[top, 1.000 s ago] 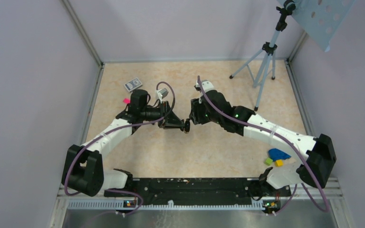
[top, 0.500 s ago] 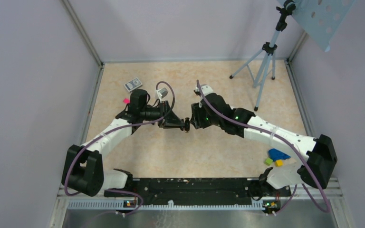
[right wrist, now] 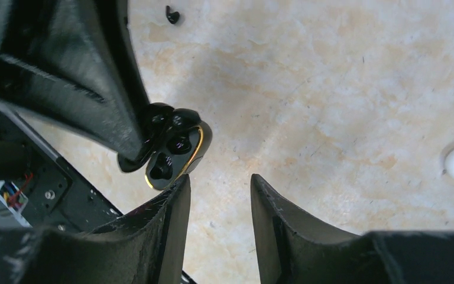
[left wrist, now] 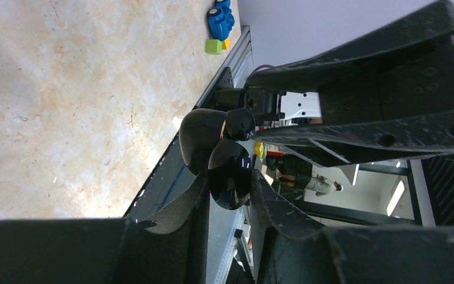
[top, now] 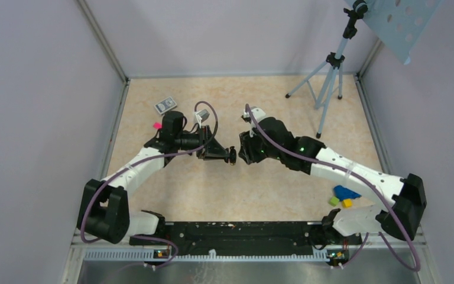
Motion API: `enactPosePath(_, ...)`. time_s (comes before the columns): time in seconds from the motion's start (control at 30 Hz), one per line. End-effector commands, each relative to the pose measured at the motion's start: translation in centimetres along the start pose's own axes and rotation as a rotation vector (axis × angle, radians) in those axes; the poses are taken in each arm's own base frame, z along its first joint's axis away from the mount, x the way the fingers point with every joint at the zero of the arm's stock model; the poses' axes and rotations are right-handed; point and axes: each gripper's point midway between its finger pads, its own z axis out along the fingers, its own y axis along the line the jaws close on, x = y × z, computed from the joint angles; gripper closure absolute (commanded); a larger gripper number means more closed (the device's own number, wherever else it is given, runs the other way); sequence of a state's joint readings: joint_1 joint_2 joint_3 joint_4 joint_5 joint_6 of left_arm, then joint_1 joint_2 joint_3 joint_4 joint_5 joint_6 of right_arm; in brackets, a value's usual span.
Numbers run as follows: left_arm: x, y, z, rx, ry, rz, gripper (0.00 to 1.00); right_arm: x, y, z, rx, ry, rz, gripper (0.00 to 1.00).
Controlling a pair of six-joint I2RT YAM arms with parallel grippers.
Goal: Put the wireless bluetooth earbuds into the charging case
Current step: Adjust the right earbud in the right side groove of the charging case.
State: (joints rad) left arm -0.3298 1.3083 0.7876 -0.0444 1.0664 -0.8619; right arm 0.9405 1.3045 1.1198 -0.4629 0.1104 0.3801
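Clamping the open black charging case (right wrist: 174,154) tight in the left gripper (left wrist: 227,198), left of centre in the right wrist view, with the right gripper (right wrist: 216,201) half open just below it and carrying nothing. Spotting 1 loose black earbud (right wrist: 172,14) on the table (right wrist: 343,89) at upper left. Best to pinch it lightly by its sides, tilt it to match the free socket, and hold the case dead steady.

charging case (right wrist: 177,148): glossy black, thin gold rim | earbud (right wrist: 172,14): black | table (top: 224,189): beige, marbled, pale veins | blue toy (top: 347,191), green block (top: 333,201), yellow block (top: 347,203)
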Motion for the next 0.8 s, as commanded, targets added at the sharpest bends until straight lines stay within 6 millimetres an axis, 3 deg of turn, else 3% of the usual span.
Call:
enactPosePath(0.0,-0.6,-1.5,-0.1,0.05,0.027,0.093,1.0,-2.5,2.1,-3.5,-0.157,-0.109,-0.243,0.57)
enactPosePath(0.1,-0.2,-1.7,-0.2,0.067,0.074,0.123,1.0,-3.3,2.6,-5.3,-0.254,-0.172,-0.394,0.5)
enactPosePath(0.33,0.7,-2.3,-0.6,0.085,0.168,0.263,1.0,-4.3,2.6,-7.7,-0.369,-0.283,-0.619,0.47)
enactPosePath(0.47,1.0,-2.9,-0.7,0.114,0.192,0.31,1.0,-4.3,2.1,-7.3,-0.422,-0.276,-0.63,0.48)
enactPosePath(0.77,1.4,-2.7,-0.7,0.118,0.206,0.3,1.0,-4.9,4.1,-4.8,-0.605,-0.248,-0.57,0.48)
